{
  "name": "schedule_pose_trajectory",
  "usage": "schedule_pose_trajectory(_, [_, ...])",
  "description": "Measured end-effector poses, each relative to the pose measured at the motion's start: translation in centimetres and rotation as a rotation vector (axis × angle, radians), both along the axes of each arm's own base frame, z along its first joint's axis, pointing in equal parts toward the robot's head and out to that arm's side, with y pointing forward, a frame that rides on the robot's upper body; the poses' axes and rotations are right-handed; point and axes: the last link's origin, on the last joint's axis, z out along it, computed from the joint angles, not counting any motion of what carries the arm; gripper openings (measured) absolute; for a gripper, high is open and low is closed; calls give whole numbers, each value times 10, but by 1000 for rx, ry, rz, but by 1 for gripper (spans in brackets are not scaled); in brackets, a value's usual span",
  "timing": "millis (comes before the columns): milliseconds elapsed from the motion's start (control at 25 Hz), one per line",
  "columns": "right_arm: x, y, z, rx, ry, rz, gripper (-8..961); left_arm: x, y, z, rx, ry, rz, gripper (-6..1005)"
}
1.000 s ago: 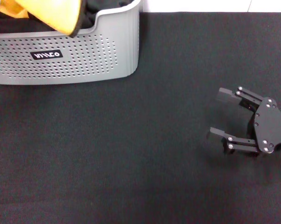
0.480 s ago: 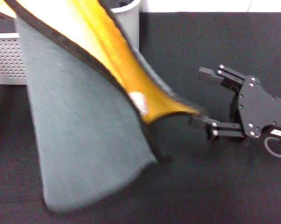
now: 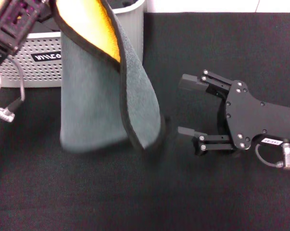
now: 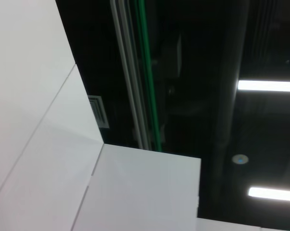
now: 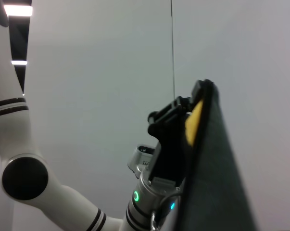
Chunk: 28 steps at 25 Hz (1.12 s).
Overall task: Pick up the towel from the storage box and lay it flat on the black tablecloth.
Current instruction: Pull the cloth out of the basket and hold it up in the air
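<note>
While one towel (image 3: 94, 101) hangs, one storage box (image 3: 36, 60), two grippers.

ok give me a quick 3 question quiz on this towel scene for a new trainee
1. True or false: the towel lies flat on the black tablecloth.
2. Which gripper holds the towel up by its top edge? A) the left gripper B) the right gripper C) both
3. Fill in: the right gripper's jaws stand ____, level with the towel's hanging lower edge and just beside it.

Key
1. False. It hangs in front of the storage box, grey side mostly showing, yellow near the top.
2. A. The left gripper grips it at the top, as the right wrist view also shows.
3. Open, with nothing between them.
</note>
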Motion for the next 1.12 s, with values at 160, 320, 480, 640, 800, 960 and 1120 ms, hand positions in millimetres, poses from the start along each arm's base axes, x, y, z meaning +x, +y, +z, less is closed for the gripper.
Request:
schedule_pose_trajectory(160, [-2, 1, -3, -3, -12, 6, 885, -5, 0, -8, 24, 1, 33, 16])
schedule_pose_trajectory(320, [2, 7, -6, 25, -31, -45, 885, -10, 0, -17, 68, 0, 77, 16])
schedule_pose_trajectory(480, [0, 8, -15, 46, -33, -70, 885, -10, 3, -28, 98, -2, 116, 16])
schedule_pose_trajectory(640, [-7, 6, -26, 34, -51, -54, 885, -9, 11, -40, 139, 20, 162, 16])
schedule_pose_trajectory(800, [-11, 2, -29, 34, -47, -30, 885, -9, 15, -45, 184, 48, 186, 15])
schedule_pose_trajectory(960, [-9, -1, -24, 53, -16, -46, 884, -10, 15, -46, 213, 62, 196, 15])
schedule_pose_trajectory(1120, [-7, 0, -20, 86, 22, -80, 884, -11, 16, -49, 235, 79, 211, 15])
